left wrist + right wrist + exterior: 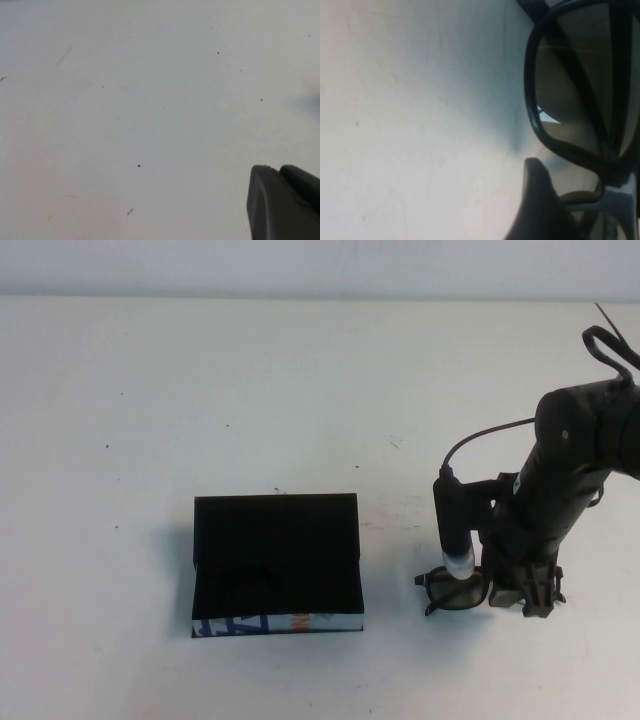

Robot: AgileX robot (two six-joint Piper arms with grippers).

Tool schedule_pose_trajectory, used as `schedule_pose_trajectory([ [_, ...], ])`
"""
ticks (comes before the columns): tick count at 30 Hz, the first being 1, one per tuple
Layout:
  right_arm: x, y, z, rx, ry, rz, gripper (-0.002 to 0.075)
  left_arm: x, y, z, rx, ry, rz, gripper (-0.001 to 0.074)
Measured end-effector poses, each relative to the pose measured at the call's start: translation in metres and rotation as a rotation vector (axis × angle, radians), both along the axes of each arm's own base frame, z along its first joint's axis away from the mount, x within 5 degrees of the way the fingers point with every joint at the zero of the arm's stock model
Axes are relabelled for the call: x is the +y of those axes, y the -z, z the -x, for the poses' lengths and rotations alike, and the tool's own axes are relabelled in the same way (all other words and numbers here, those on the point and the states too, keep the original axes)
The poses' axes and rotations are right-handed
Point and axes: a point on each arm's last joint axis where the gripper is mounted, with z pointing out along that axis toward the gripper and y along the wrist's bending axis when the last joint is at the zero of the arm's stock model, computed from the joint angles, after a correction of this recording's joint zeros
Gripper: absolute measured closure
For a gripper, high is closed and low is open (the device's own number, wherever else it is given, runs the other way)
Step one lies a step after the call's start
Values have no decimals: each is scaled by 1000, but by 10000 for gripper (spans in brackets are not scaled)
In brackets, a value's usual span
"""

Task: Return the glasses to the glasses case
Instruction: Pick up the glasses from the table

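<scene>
The glasses (458, 590), dark-framed with dark tinted lenses, lie on the white table at the right. My right gripper (531, 597) is lowered onto their right half and stands open, straddling the frame near the bridge. In the right wrist view the frame (530, 95) fills the right side of the picture, and one of the gripper's fingers (540, 210) rests beside the nose bridge. The glasses case (275, 555) sits to the left of the glasses, lid flap open, black inside, its white printed front edge (275, 623) facing me. My left gripper (280, 171) shows only in its wrist view, shut, over bare table.
A small camera tube on a cable (450, 525) hangs from the right arm just above the left lens. The white table (150, 400) stretches around the case, with a gap between case and glasses.
</scene>
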Motion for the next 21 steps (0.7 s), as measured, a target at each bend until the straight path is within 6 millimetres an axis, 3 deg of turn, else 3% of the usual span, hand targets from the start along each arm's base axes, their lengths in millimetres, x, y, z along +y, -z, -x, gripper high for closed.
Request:
schedule_pose_trajectory([
  [6, 0, 3, 1, 20, -6, 9, 410, 0, 0, 0, 0, 0, 0, 736],
  [16, -2, 1, 7, 81, -12, 28, 681, 0, 0, 0, 0, 0, 0, 736],
  [21, -4, -6, 12, 111, 43, 30, 704, 0, 0, 0, 0, 0, 0, 736],
])
